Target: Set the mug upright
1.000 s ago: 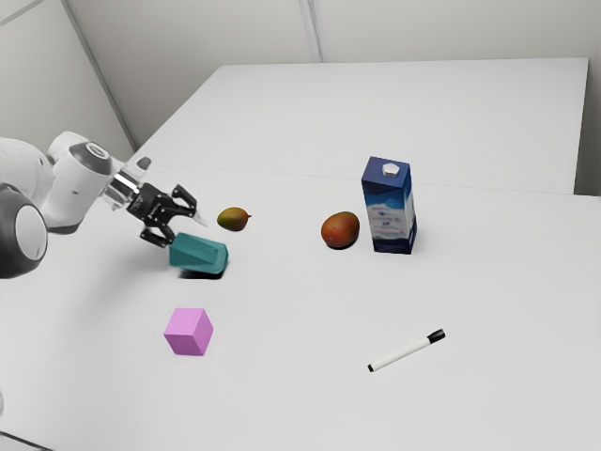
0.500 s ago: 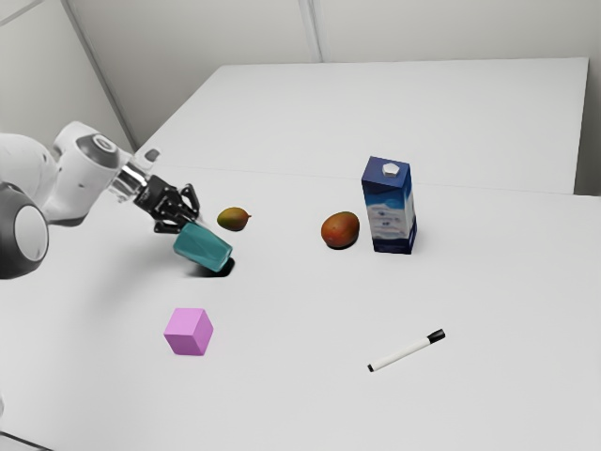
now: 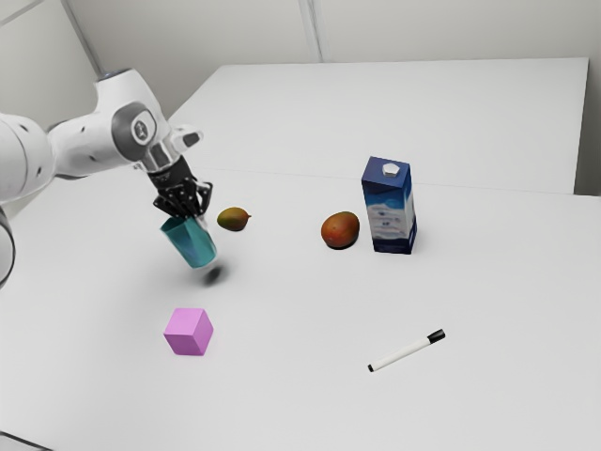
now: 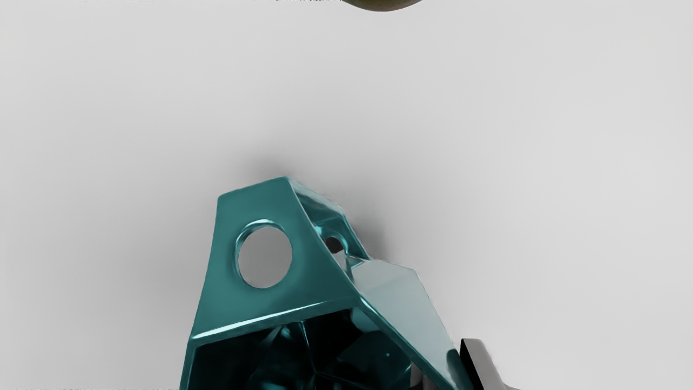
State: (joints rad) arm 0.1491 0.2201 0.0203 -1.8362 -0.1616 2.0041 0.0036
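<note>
The shiny blue-green mug (image 3: pixel 191 244) was flat on its side; now it hangs over the smooth white table (image 3: pixel 282 376), mouth up but leaning, near the small green-red mango (image 3: pixel 233 219); the black two-finger claw (image 3: pixel 194 215) pinches its wall; it likely needs more straightening, then a soft set-down.

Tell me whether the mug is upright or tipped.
Tipped partway, neither upright nor flat on its side: the mug slants below the hand, rim up and toward the exterior view's left, base lower.
</note>
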